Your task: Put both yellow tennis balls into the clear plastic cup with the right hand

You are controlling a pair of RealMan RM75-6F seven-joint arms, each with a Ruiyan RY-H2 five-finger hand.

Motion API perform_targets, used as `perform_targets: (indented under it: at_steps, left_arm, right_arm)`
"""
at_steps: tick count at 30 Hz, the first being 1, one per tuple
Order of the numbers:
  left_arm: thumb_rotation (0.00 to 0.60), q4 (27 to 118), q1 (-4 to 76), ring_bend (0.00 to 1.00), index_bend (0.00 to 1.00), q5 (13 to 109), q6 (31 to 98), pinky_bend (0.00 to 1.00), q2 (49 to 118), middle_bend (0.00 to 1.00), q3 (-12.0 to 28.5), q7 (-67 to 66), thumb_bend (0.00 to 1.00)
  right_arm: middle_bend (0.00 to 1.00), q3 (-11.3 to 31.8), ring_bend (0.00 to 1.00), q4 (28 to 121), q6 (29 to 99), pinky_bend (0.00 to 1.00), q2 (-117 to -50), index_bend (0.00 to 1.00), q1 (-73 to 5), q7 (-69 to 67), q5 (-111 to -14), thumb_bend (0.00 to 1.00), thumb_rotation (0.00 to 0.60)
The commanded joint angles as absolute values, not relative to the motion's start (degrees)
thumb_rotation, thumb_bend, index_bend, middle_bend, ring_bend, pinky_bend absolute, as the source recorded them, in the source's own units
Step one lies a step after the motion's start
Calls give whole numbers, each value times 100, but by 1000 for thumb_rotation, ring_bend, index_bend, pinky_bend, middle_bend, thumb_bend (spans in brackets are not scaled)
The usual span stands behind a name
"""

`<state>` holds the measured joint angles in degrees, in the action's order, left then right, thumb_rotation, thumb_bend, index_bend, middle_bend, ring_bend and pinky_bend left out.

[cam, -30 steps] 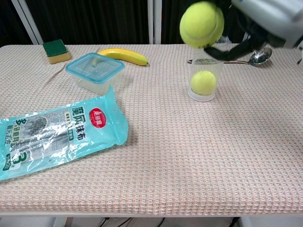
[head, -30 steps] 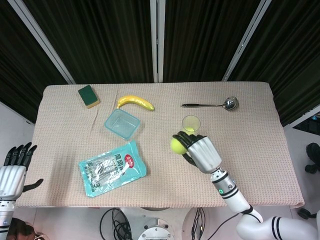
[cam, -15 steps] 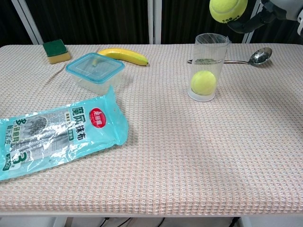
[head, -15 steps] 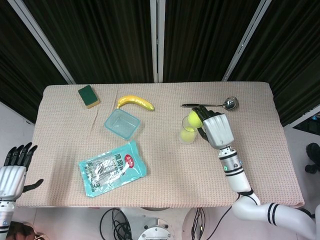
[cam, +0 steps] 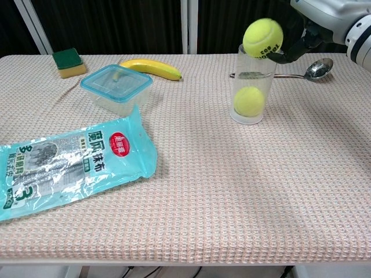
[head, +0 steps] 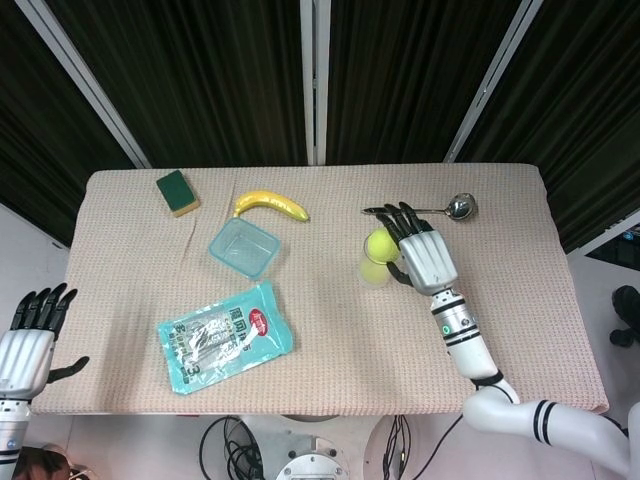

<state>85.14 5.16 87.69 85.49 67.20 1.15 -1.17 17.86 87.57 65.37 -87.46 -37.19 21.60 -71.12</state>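
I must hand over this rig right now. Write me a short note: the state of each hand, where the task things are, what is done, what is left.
Right hand: open, has just let go of the second ball at the rim of the cup.
Left hand: open, holds nothing, beside the table's left edge.
Done: the first ball lies at the bottom of the upright cup.
Left: let the second ball drop into the cup, then withdraw the hand.

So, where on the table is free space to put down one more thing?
Free cloth lies along the front edge right of the pack of cleaning cloths, and on the right side in front of the ladle. It is crowded at the back left: sponge, banana, clear box.
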Motion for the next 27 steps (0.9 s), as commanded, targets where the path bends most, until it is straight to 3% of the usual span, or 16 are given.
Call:
perform_targets:
  at_steps: [1,8,15,20,27]
  left_arm:
    - [600,8510,516,0,0,8778,8544,0,6722,0,106,-117,0]
    - [600,8540,502,0,0,8817,8612,0,6702,0,111,-97,0]
    - [600,8598,502,0,0,8866,8659,0,6691,0,114,-150,0]
    - [600,8595,498,0,0,8981,8749,0,6690,0,99,-175,0]
    - [600,8449,507,0,0,8954,8757,0,6779,0,130,-210,0]
  right_arm:
    - [0,1765,0,8764,6649,225,-8686,0,-3704,1976,-7250,54,600]
    - [0,1459,0,9101,7407,168,-8262,0,-3225,1611,-7861,65,600]
    - [0,579,0,9107,8654,65,-7618,0,-2069,1517,-8591,120,600]
    - [0,-23,0,8874,8864,0,-7129,0,-1279,1376,-8388,118,600]
    - [0,-241,0,8469,9258,0,-7063,0,-543,841,-8211,94,600]
